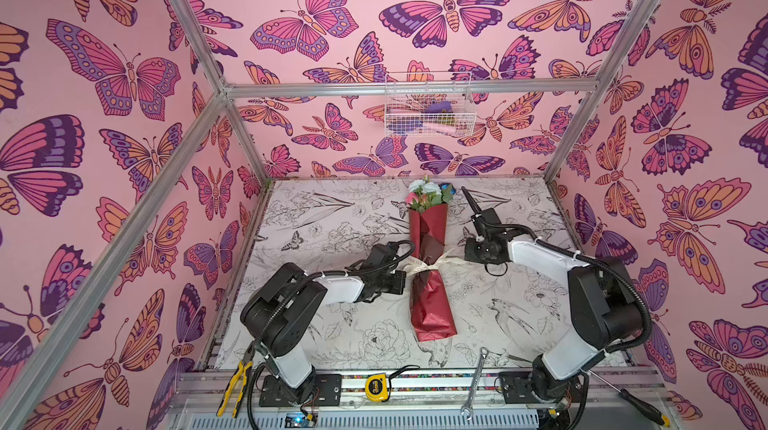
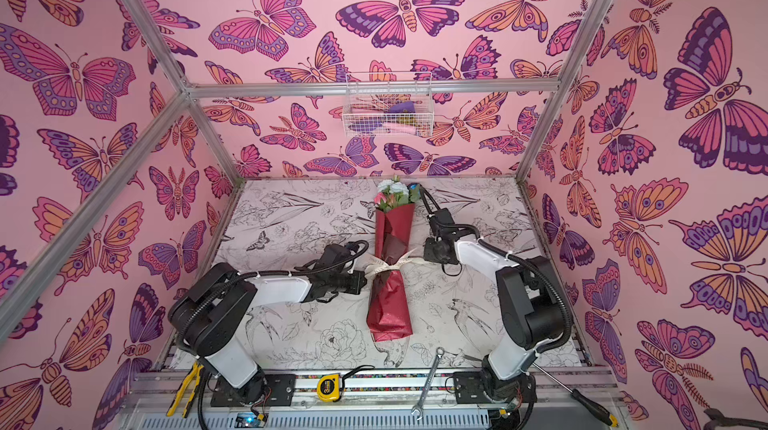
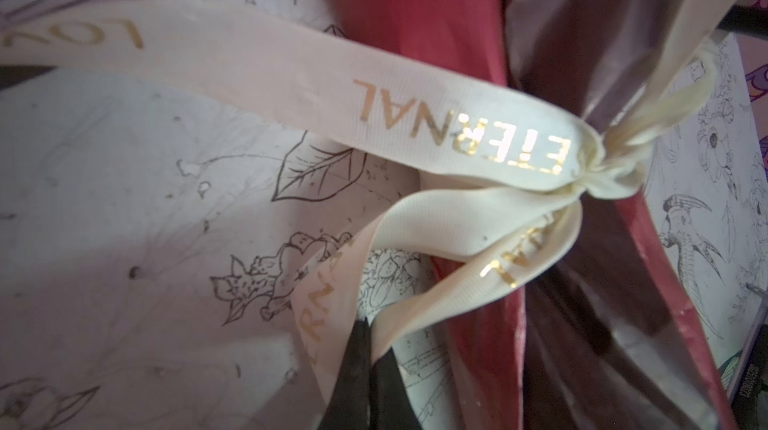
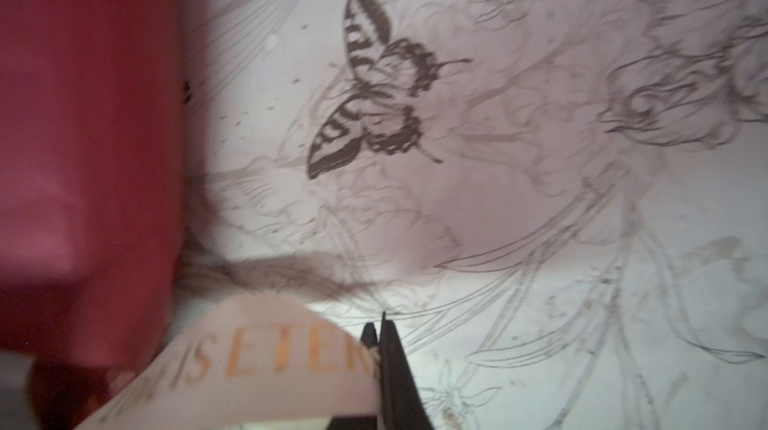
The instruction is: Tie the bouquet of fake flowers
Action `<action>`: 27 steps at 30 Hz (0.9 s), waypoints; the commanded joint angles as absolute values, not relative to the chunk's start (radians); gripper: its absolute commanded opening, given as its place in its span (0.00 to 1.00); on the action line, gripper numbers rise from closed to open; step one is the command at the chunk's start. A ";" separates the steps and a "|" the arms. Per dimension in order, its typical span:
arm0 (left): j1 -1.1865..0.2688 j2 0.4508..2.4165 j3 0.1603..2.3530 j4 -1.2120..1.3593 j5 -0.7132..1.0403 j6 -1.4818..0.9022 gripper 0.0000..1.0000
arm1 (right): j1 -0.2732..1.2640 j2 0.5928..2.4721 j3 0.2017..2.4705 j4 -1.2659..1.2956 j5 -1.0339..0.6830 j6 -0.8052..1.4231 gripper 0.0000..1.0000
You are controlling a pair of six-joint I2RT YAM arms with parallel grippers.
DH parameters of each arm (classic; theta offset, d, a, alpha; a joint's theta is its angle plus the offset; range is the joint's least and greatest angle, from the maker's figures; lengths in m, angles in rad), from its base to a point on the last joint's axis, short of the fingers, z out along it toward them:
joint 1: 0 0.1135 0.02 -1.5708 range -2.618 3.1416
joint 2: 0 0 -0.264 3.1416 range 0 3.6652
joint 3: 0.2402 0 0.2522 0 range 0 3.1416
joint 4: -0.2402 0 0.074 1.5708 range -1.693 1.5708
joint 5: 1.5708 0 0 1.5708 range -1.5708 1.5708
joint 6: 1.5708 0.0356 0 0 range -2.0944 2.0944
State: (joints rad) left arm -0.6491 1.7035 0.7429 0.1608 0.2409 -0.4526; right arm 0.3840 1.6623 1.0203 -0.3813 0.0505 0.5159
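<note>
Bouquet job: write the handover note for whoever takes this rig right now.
Left gripper: shut on a ribbon loop.
Right gripper: fingers almost together at the ribbon's other side; grip unclear.
Bouquet of fake flowers: flat at the middle of the table, heads toward the back wall.
Done: ribbon round the wrap, knotted.
To do: probably snug the knot, then let go.

Bouquet (image 1: 428,224) lies on table (image 1: 332,249), ribbon (image 1: 424,268) around it.
</note>
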 commanded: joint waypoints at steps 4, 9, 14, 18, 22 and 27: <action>-0.649 1.695 0.757 0.156 0.282 -0.378 0.00 | 0.475 1.580 1.063 -0.410 -0.017 0.566 0.50; -0.634 1.695 0.756 0.155 0.299 -0.369 0.00 | 0.481 1.428 0.973 -0.454 0.039 0.622 0.52; -0.623 1.680 0.766 0.125 0.298 -0.340 0.00 | 0.502 1.299 0.847 -0.499 0.107 0.689 0.52; -0.613 1.672 0.782 0.080 0.296 -0.318 0.00 | 0.554 1.266 0.748 -0.450 0.087 0.745 0.40; -0.606 1.671 0.788 0.056 0.303 -0.305 0.00 | 0.633 1.348 0.717 -0.370 0.055 0.789 0.34; -0.603 1.679 0.794 0.040 0.331 -0.308 0.00 | 0.708 1.484 0.788 -0.367 0.075 0.799 0.46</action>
State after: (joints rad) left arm -0.6106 1.6924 0.7776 0.0765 0.3023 -0.3229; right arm 0.6792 1.4464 0.7345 -0.4015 0.0620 0.7654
